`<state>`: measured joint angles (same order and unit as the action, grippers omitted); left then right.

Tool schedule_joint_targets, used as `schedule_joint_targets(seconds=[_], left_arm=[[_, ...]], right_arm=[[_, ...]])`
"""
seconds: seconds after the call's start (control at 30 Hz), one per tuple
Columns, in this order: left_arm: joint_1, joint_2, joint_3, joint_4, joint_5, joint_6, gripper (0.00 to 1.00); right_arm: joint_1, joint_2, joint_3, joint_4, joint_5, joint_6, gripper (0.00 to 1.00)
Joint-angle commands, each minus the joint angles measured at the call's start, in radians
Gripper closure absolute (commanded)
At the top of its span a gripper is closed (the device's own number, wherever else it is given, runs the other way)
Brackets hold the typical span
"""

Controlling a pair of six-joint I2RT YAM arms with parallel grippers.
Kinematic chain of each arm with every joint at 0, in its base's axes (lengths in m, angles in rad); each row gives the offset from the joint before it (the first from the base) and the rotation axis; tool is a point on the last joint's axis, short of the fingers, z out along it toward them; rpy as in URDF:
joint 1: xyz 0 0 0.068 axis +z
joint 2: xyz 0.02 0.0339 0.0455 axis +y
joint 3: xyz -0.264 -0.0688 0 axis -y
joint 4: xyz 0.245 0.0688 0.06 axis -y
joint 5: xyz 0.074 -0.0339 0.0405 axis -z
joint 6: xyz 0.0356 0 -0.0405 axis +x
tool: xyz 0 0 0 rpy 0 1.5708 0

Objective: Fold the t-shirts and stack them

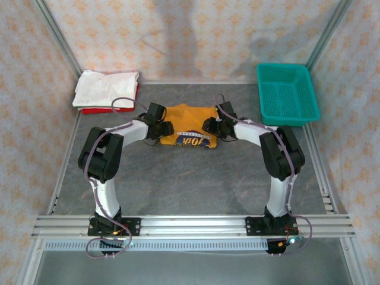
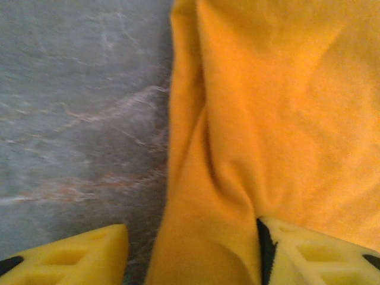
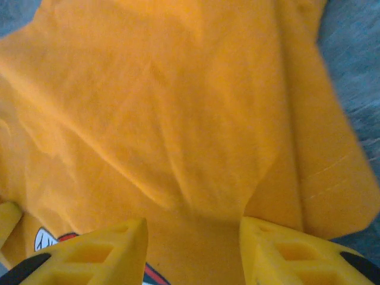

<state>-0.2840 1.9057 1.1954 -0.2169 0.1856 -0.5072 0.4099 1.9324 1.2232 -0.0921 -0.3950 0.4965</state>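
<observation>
1. Left gripper (image 2: pixel 193 252): I see its fingers spread, straddling the left edge fold of the mustard-orange t-shirt (image 1: pixel 189 117).
2. Right gripper (image 3: pixel 193 240): fingers spread, the shirt's right side between them.
3. Shirt: lies mid-table (image 1: pixel 190 184) between both grippers, dark print (image 1: pixel 189 141) toward me.
4. Back left corner: white t-shirt (image 1: pixel 104 88) lying on red t-shirt (image 1: pixel 95 110).
5. Back right: teal mesh basket (image 1: pixel 288 92).

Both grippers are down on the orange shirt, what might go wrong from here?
The left gripper straddles just the edge of the orange shirt, partly over bare table, so it may catch only a thin fold and slip. Cloth is ridged up in the open right gripper, so the fold could come out creased or lopsided.
</observation>
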Motion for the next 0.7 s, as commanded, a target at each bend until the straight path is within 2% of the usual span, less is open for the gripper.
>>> schedule_joint_targets(seconds=[0.0,0.07,0.2,0.33,0.5,0.57,0.67], left_arm=[[0.034,-0.018,0.093,-0.095,0.019,0.021,0.35],[0.045,0.047,0.168,-0.146,0.059,0.041,0.28],[0.042,0.165,0.295,-0.211,0.085,0.072,0.22],[0.026,0.241,0.352,-0.208,0.124,0.074,0.21],[-0.008,0.308,0.404,-0.261,0.091,0.064,0.19],[-0.020,0.308,0.391,-0.255,0.070,0.061,0.23],[-0.037,0.304,0.374,-0.237,0.063,0.062,0.41]], right_arm=[[-0.028,-0.044,0.053,-0.035,0.085,-0.001,0.54],[-0.032,-0.034,0.076,-0.053,0.098,0.008,0.53],[-0.035,-0.018,0.091,-0.045,0.081,0.026,0.52],[-0.036,-0.018,0.089,-0.044,0.080,0.033,0.52],[-0.043,-0.025,0.080,-0.046,0.079,0.032,0.51],[-0.048,-0.031,0.069,-0.036,0.077,0.038,0.51],[-0.055,-0.039,0.063,-0.028,0.069,0.042,0.51]])
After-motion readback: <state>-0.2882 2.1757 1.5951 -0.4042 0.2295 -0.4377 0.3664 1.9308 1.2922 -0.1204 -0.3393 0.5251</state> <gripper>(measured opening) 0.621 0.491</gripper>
